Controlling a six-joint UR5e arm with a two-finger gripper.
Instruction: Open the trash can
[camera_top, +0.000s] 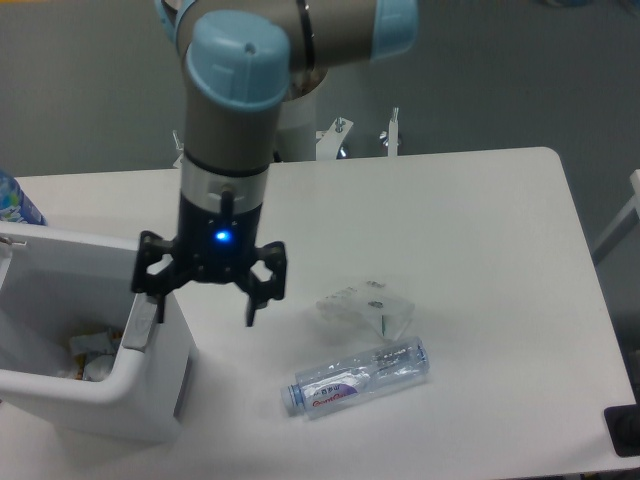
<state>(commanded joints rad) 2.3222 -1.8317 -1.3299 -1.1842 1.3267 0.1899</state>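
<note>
The trash can (95, 385) sits at the left edge of the white table (480, 220). It is a big white box with round corners. Its top is open, and you can see bits of trash (88, 352) down inside. The near wall and the right wall of the can are thick and white. A grey tab (141, 326) lies on the right rim.

The gripper (203, 305) hangs right over that right rim. Its two black fingers are spread wide apart and hold nothing. The left finger (158, 300) points down at the grey tab and is well above it, not touching. The right finger (254, 305) hangs over bare table, just outside the can. A blue light glows on the gripper.

To the right of the gripper there is open table. Farther right lie a clear crumpled plastic piece (365, 308) and a water bottle (358, 378) on its side. They are close together. The back and right parts of the table are bare.

A blue bottle (14, 203) peeks in at the far left edge.
</note>
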